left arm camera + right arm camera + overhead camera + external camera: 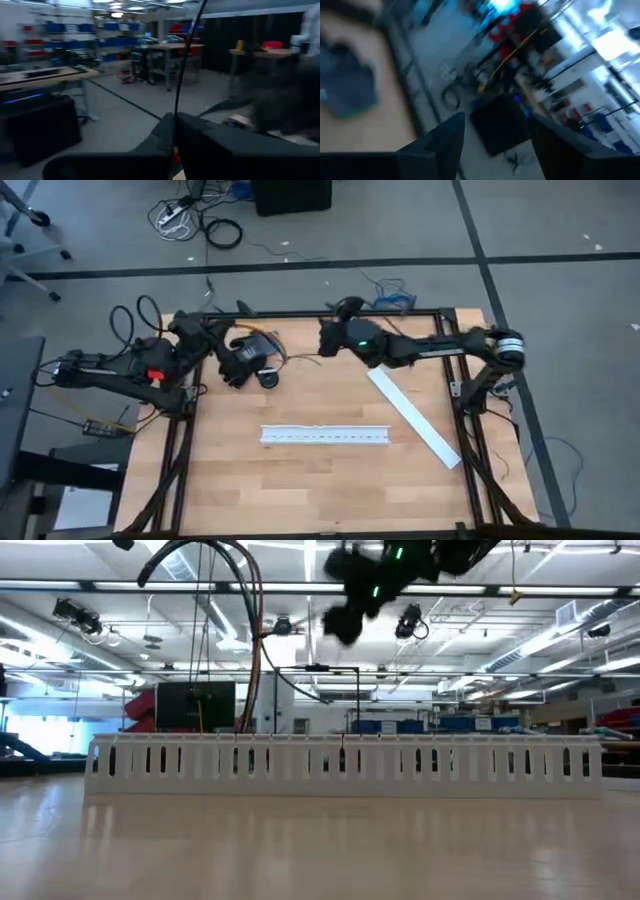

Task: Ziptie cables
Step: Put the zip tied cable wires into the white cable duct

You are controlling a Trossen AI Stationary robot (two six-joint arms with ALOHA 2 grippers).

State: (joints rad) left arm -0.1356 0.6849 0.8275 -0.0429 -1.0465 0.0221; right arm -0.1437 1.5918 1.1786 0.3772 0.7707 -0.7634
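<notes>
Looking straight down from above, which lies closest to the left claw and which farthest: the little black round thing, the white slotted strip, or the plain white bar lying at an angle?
From the left gripper, at the table's far left:
1. Small black round thing: just beside it.
2. White slotted strip: mid-table, nearer the front.
3. Plain white bar: right side, under the right arm.

Overhead camera looks straight down, taking in the whole table (320, 490). Low camera sits at tabletop level, in front of the white slotted channel (345, 765), facing the room. Both wrist cameras point outward, over the floor.
</notes>
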